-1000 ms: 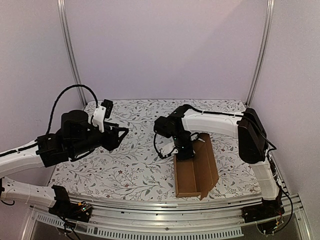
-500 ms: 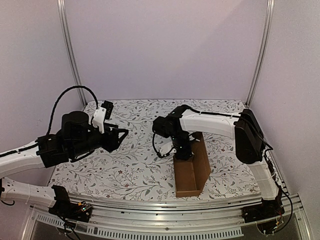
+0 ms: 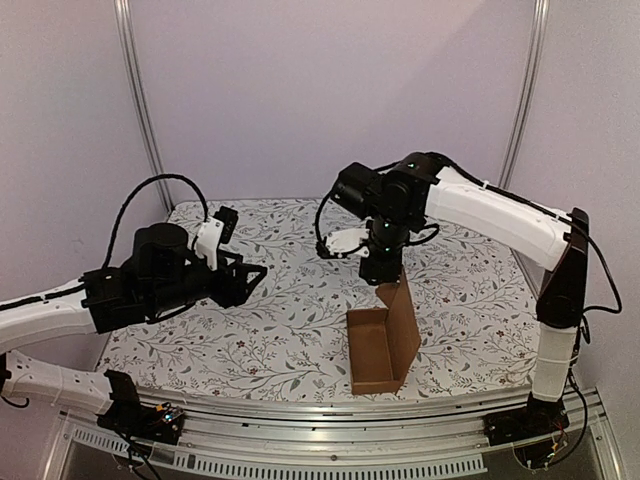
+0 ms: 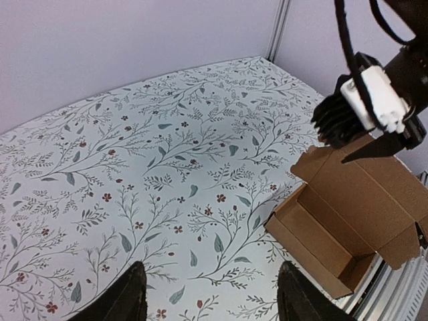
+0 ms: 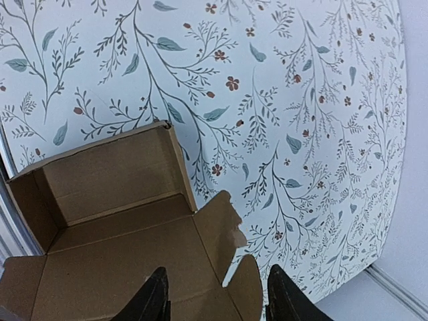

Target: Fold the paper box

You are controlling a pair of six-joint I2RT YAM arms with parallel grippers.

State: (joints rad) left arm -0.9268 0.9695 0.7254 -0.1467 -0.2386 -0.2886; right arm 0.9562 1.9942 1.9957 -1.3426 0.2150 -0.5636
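Observation:
The paper box is a brown cardboard tray standing on the floral table, right of centre near the front edge. Its tall lid panel stands upright along the right side. My right gripper hangs open just above the lid's far top corner, apart from it. In the right wrist view the box and its end flaps lie below my open right gripper, with nothing held. My left gripper hovers open left of the box. In the left wrist view the box sits to the right of my left gripper.
The floral tablecloth covers the table. A metal rail runs along the near edge, close to the box's front. White walls and corner posts close in the back and sides. The right arm's forearm reaches high over the right side.
The right gripper opened, let go of the box and rose clear above it. The lid panel swung from leaning right to standing upright. The left gripper opened a little wider and edged right.

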